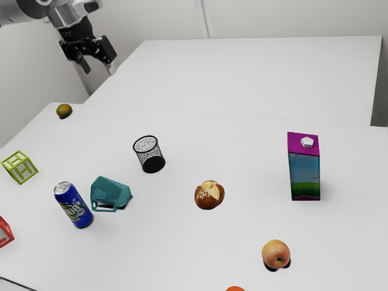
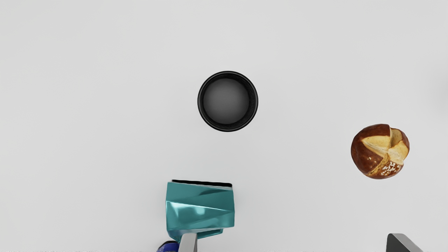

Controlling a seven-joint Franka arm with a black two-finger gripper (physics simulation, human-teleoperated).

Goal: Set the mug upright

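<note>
Claw (image 1: 99, 71), empty, fingers set wide apart, held high over the far end of the worktop (image 1: 254, 79) at the exterior view's left; next, one teal mug (image 1: 111, 191), faceted and glossy, lying on its side just beside a blue can (image 1: 73, 205), its handle (image 1: 104, 207) low on the can's side. Handling, by estimate: light, stiff, slick on the facets, possibly brittle, best taken across the body's opposite walls, clear of handle and can. Further right: one black mesh cup (image 1: 149, 154), one bread roll (image 1: 209, 194), one apple (image 1: 276, 253), one standing carton (image 1: 304, 170).
</note>
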